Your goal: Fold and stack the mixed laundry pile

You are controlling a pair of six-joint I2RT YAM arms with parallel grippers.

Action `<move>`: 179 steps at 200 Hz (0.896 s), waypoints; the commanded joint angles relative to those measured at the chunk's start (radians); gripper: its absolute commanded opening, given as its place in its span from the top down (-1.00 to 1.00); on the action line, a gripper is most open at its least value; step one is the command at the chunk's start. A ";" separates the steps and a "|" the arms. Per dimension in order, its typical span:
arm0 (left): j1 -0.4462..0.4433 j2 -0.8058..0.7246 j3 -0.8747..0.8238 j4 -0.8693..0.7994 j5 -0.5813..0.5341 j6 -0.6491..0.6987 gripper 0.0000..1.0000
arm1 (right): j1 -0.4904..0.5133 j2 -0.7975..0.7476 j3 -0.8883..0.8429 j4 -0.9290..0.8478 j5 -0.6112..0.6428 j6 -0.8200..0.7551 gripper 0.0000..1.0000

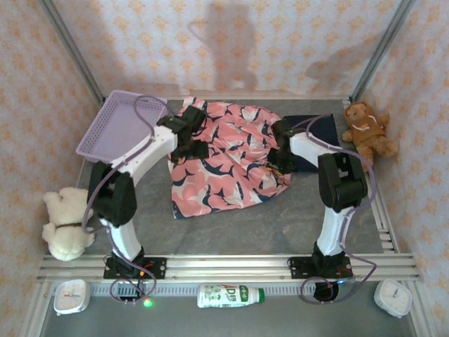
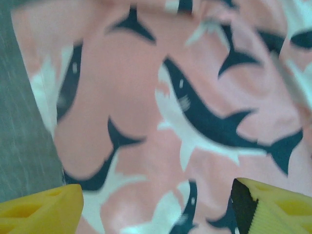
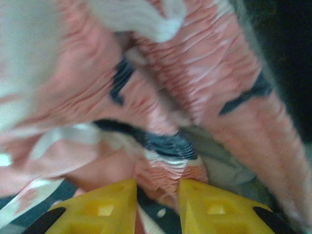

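Table (image 1: 280,225): grey surface that carried both garments and lay under both pincers.
Shark-print garment (image 1: 224,168): spread nearly flat, spanning the gap between the two pincers; its longer run appeared to go from the far side toward the arm bases.
Navy garment (image 1: 321,130): lay outboard of the right pincer, partly under the pink cloth.
Left gripper (image 1: 191,140) (image 2: 156,204): jaws stood wide apart and empty, directly above the garment's far-left part, the cloth's left edge just outboard.
Right gripper (image 1: 279,156) (image 3: 156,192): fingers were drawn close, pinching a bunched fold at the garment's right edge.
Governing relation: the pink cloth lay inboard of each pincer; the right arm alone had hold of it, so a fold would probably need the left to close on its own edge.
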 commanded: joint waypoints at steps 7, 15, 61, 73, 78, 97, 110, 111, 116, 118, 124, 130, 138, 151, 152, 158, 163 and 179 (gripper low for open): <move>-0.038 -0.078 -0.207 0.107 -0.007 -0.189 -0.61 | 0.035 -0.158 -0.181 -0.033 -0.040 0.092 0.39; -0.046 -0.102 -0.245 0.110 -0.019 -0.212 -0.64 | 0.035 -0.211 -0.211 -0.047 -0.048 0.104 0.37; -0.054 -0.235 -0.388 0.068 -0.039 -0.291 -0.81 | 0.034 -0.418 -0.259 -0.204 0.115 0.069 -0.46; -0.055 -0.272 -0.421 0.053 -0.037 -0.312 -0.95 | 0.031 -0.430 -0.272 -0.223 0.133 0.058 -0.50; -0.055 -0.288 -0.437 0.048 -0.032 -0.321 -0.96 | 0.029 -0.432 -0.282 -0.225 0.130 0.055 -0.51; -0.057 -0.351 -0.515 0.058 0.004 -0.358 -0.96 | 0.028 -0.437 -0.330 -0.212 0.110 0.056 -0.52; -0.068 -0.395 -0.570 0.070 0.020 -0.385 -0.94 | 0.029 -0.444 -0.362 -0.179 0.101 0.054 -0.52; -0.070 -0.398 -0.575 0.071 0.021 -0.386 -0.94 | 0.029 -0.445 -0.364 -0.175 0.099 0.053 -0.52; -0.076 -0.414 -0.595 0.075 0.024 -0.396 -0.93 | 0.029 -0.444 -0.376 -0.157 0.094 0.051 -0.52; -0.080 -0.420 -0.602 0.076 0.025 -0.399 -0.92 | 0.028 -0.444 -0.380 -0.151 0.092 0.050 -0.52; -0.090 -0.436 -0.628 0.086 0.031 -0.408 -0.90 | 0.027 -0.440 -0.391 -0.126 0.082 0.045 -0.51; -0.102 -0.451 -0.652 0.101 0.039 -0.416 -0.88 | 0.026 -0.431 -0.399 -0.106 0.074 0.042 -0.50; -0.120 -0.464 -0.682 0.125 0.053 -0.427 -0.84 | 0.026 -0.412 -0.406 -0.076 0.067 0.036 -0.46; -0.151 -0.472 -0.720 0.153 0.066 -0.439 -0.78 | 0.026 -0.383 -0.410 -0.042 0.080 0.027 -0.39; -0.153 -0.472 -0.722 0.154 0.066 -0.439 -0.77 | 0.026 -0.381 -0.410 -0.040 0.081 0.027 -0.39; -0.166 -0.471 -0.734 0.154 0.061 -0.439 -0.74 | 0.025 -0.363 -0.410 -0.029 0.104 0.021 -0.31; -0.176 -0.470 -0.739 0.150 0.052 -0.440 -0.72 | 0.025 -0.353 -0.410 -0.024 0.122 0.021 -0.27; -0.194 -0.473 -0.774 0.131 0.022 -0.448 -0.65 | 0.023 -0.315 -0.403 -0.017 0.158 0.024 0.07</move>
